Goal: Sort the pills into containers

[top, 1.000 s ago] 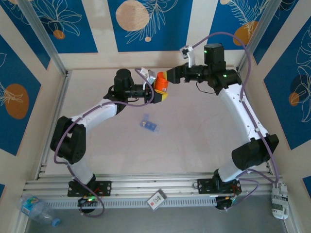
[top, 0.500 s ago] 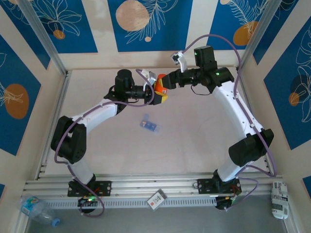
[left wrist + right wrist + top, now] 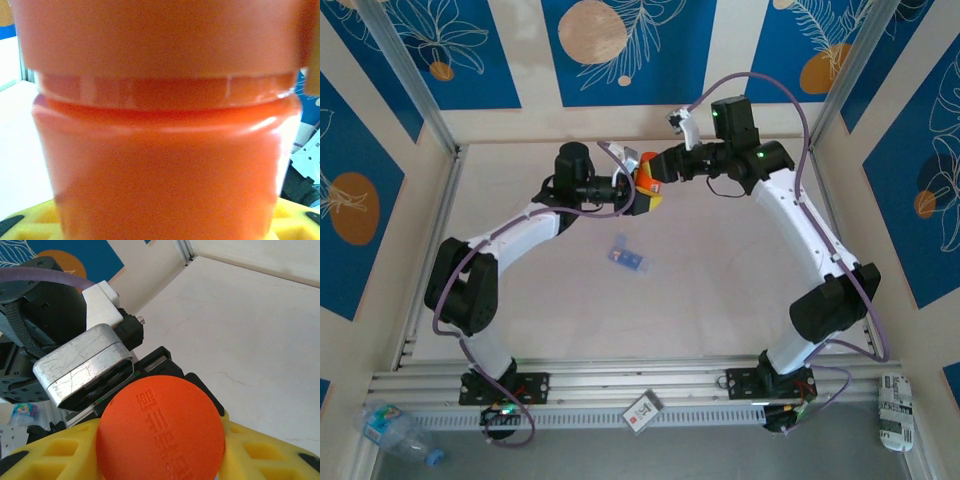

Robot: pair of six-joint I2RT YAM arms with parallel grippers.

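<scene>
One box (image 3: 627, 257) well apart from fingers (image 3: 50, 452)

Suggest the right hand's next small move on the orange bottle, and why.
Probably finish closing the right hand on the orange cap, so it can be twisted off. The left hand holds the orange bottle by its body, and the right's yellow fingers flank the cap, though a firm grip isn't evident. The blue pill box lies apart from both hands.

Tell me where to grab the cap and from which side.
Grip the cap by its round side wall, coming end-on toward its flat top: the left gripper holds the bottle body, so the cap's sides are free for opposing fingers.
</scene>
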